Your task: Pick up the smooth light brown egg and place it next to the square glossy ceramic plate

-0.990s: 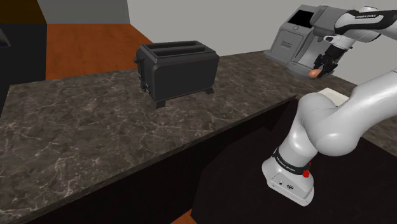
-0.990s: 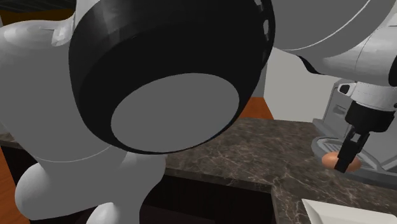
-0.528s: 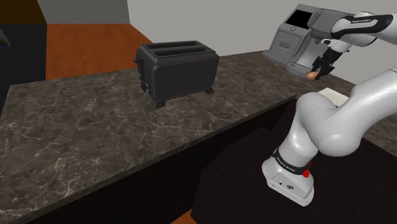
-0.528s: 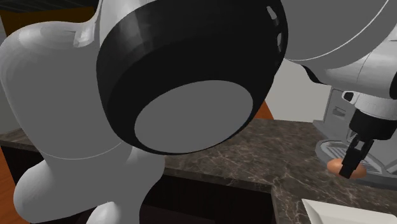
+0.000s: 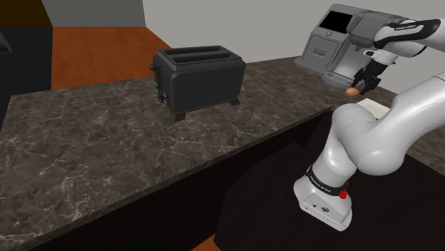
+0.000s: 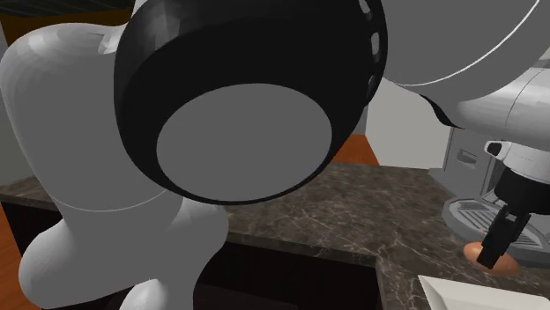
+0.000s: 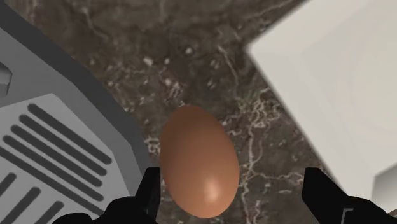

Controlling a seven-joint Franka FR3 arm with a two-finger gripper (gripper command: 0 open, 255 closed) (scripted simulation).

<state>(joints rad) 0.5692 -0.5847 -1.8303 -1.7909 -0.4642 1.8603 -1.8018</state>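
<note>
Wrist view: smooth light brown egg [image 7: 198, 162] lies beside white square plate [image 7: 331, 83].
Black fingers [image 7: 318, 188] apart, nothing gripped; next, lift clear.

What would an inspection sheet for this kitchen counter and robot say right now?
Surface: dark marbled counter.
Job's things: brown egg between the grey coffee machine and the white square plate, apart from the plate.
Clutter: black toaster, well away from the egg.
Grippers: black gripper straddles the egg, fingers apart, the plate-side one clear of it.
Cables: nothing seen.
Surroundings: orange-brown floor, grey wall.
</note>
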